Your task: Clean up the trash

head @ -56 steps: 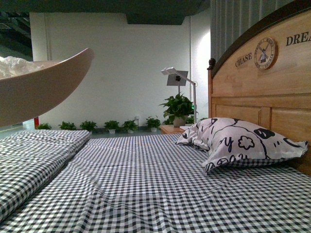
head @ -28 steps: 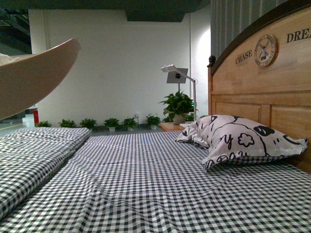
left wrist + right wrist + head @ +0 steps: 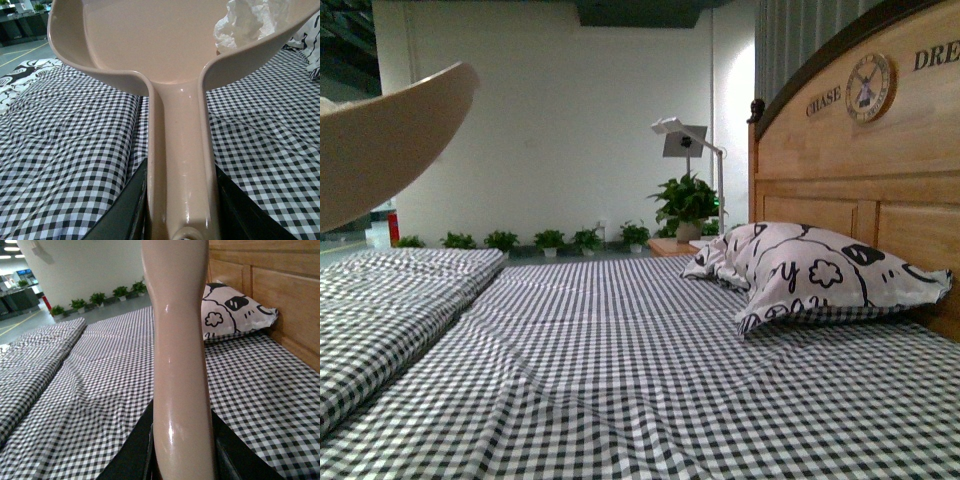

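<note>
The trash (image 3: 245,22), a small crumpled white paper wad, lies inside the beige dustpan (image 3: 165,45) near one side wall. My left gripper (image 3: 182,200) is shut on the dustpan's handle and holds it above the checked bed. The pan's underside shows at the upper left of the front view (image 3: 380,140); the wad is hidden there. My right gripper (image 3: 182,445) is shut on the beige brush handle (image 3: 177,330), held upright above the bed; the brush head is out of view.
A black-and-white checked sheet (image 3: 640,380) covers the bed. A patterned pillow (image 3: 810,275) lies against the wooden headboard (image 3: 860,170) at the right. Potted plants (image 3: 685,205) and a lamp (image 3: 685,140) stand beyond the bed by the white wall.
The dustpan has moved left and up in the front view, and the wad in it has gone out of sight. The view has tilted slightly.
</note>
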Tool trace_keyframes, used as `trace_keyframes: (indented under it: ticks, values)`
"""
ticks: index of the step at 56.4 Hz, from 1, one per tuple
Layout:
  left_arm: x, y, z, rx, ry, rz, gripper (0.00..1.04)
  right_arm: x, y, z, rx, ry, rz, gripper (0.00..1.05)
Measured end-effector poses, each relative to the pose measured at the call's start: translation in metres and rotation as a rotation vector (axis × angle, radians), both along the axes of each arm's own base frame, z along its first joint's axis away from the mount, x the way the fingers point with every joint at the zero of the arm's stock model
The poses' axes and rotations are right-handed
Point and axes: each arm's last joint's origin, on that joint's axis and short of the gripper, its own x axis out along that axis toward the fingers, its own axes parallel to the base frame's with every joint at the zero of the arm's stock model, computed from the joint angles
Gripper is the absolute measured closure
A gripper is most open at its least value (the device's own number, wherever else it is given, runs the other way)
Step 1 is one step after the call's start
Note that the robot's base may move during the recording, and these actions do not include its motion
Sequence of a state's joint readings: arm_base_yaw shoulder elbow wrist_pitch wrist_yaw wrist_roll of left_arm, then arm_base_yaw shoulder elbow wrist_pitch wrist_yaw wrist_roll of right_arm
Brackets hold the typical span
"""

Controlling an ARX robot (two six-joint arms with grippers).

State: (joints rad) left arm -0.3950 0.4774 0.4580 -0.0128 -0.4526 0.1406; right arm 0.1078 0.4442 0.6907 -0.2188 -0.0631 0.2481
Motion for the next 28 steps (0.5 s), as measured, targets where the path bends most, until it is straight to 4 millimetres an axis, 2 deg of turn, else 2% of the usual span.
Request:
trace_keyframes:
  ticks: [28]
  values:
    - [0.0000, 0.0000, 0.0001, -0.001, 0.000, 0.000, 0.77, 0.0000, -0.0001, 0.0000, -0.002, 0.000, 0.000, 0.84]
